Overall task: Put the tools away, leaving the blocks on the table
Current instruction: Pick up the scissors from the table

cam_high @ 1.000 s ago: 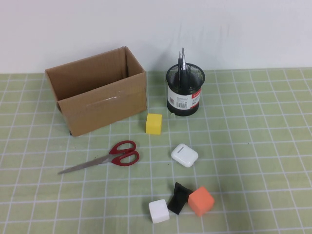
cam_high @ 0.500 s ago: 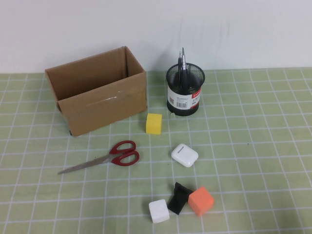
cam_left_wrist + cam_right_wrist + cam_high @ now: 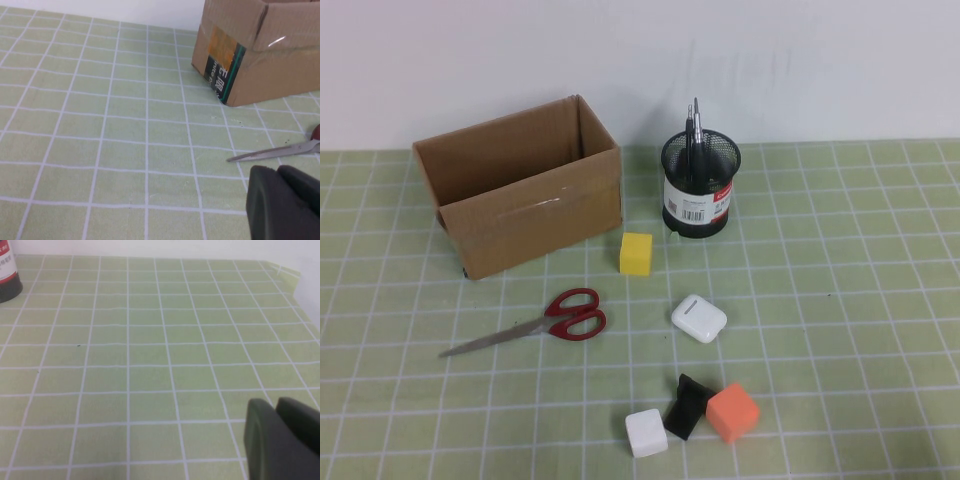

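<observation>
Red-handled scissors [image 3: 545, 320] lie flat on the green grid table [image 3: 840, 300], blades pointing left; their blade tip [image 3: 272, 151] shows in the left wrist view just beyond my left gripper [image 3: 275, 170], which is shut and empty. A yellow block [image 3: 636, 253] sits by the box. A white block [image 3: 646, 433], a black wedge [image 3: 687, 405] and an orange block [image 3: 732, 412] cluster at the front. Thin metal-tipped tools [image 3: 694, 125] stand in the black mesh cup [image 3: 699, 190]. My right gripper [image 3: 274, 402] is shut over bare table, out of the high view.
An open cardboard box [image 3: 520, 185] stands at the back left, its corner [image 3: 225, 75] in the left wrist view. A white rounded case [image 3: 699, 318] lies mid-table. The mesh cup's base [image 3: 7, 275] shows in the right wrist view. A white wall runs behind.
</observation>
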Motion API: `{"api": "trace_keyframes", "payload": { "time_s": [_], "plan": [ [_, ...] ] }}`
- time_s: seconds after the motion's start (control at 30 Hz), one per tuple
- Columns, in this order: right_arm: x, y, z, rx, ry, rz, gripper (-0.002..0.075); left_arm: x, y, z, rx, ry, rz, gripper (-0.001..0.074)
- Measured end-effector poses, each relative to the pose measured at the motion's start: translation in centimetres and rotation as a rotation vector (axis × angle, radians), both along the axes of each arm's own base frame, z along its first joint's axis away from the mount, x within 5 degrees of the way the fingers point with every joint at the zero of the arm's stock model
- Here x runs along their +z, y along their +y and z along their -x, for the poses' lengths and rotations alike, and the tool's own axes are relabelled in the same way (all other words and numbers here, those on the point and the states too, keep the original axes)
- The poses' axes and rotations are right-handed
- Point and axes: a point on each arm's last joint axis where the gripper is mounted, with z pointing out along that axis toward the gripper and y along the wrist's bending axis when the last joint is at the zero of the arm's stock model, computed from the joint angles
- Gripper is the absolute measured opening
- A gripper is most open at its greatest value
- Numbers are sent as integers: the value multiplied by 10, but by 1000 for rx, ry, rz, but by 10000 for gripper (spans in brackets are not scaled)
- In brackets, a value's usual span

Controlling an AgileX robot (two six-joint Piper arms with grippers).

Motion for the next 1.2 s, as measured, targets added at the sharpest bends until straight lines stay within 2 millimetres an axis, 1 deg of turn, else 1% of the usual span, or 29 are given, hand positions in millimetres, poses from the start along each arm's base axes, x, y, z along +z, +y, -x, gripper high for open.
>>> {"api": "trace_keyframes", "payload": {
  "time_s": [0.6,0.7,0.77,0.83,0.93,1.03,1.1,1.2],
  "plan": [
    [0,0,0,0,2,0,-7,0,0,0,0,0,0,-4],
    [0,0,0,0,2,0,-7,2,1,-1,2,-25,-27,-4],
    [0,0,0,0,2,0,-7,9,1,-2,3,-110,-36,-5],
    [0,0,0,0,2,0,-7,21,1,-3,4,-241,-32,-4],
    [0,0,0,0,2,0,-7,47,0,0,4,-523,-8,-4],
    [0,0,0,0,2,0,-7,72,1,10,10,-820,23,-4],
    [0,0,0,0,2,0,-7,82,4,16,34,-916,47,-4],
    [0,0,0,0,2,0,-7,104,7,22,66,-950,64,-4]
  ]
}}
